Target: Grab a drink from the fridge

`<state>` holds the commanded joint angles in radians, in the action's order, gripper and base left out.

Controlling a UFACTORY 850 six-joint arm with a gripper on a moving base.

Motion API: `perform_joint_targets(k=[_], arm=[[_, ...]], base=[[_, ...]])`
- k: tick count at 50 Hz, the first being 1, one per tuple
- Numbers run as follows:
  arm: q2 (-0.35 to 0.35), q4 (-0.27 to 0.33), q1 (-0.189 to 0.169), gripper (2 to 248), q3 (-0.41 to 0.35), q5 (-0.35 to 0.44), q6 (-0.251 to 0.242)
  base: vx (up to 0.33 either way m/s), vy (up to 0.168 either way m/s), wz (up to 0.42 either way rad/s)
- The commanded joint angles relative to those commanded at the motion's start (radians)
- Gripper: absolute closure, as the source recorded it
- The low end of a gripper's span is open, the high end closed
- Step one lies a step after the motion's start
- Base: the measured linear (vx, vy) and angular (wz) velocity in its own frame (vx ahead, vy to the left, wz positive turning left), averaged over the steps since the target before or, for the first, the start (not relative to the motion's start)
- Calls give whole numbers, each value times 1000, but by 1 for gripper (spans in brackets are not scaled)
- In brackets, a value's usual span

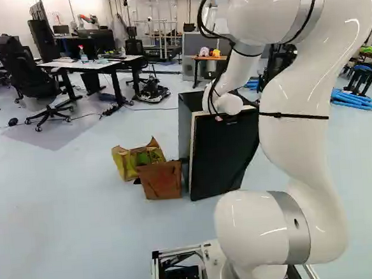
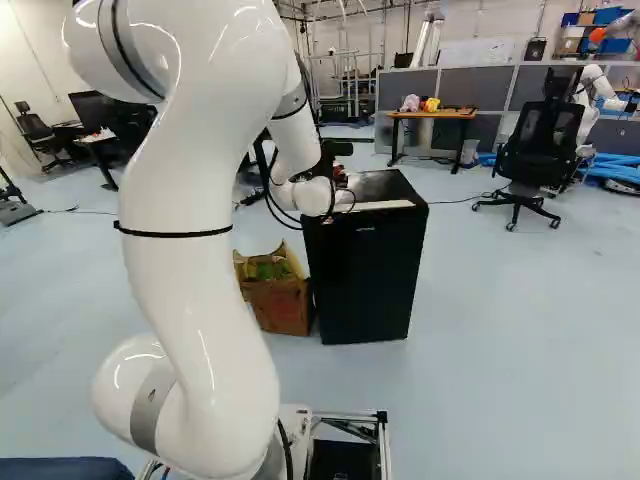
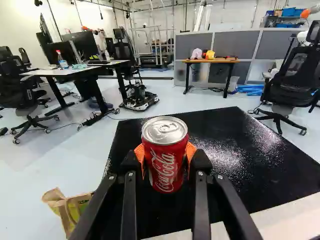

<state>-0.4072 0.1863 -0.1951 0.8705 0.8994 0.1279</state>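
Observation:
In the right base view my gripper [image 2: 338, 177] is partly hidden by the wrist, at the top of the black fridge [image 2: 365, 275]. The wrist view shows the gripper [image 3: 165, 162] shut on a red drink can [image 3: 165, 167], one orange pad against each side. The can is upright, its silver lid facing up, over the glossy black fridge top [image 3: 225, 145]; whether its base touches that top I cannot tell. In the left base view the fridge [image 1: 222, 153] stands behind my wrist, its dark front closed. Neither base view shows the can.
A brown paper bag [image 1: 161, 181] and a yellowish bag [image 1: 127, 163] stand on the floor against the fridge's side. Farther off are desks [image 3: 75, 71], office chairs [image 2: 540, 150], a small wooden-topped table [image 2: 430, 114] and another robot [image 2: 598, 85] at the back right.

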Motion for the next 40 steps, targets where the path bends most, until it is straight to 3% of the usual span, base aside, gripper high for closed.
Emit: perform_joint_targets(k=[40], arm=[[212,-57,60,151,-241,-8,-39]], base=[[0,0,0]])
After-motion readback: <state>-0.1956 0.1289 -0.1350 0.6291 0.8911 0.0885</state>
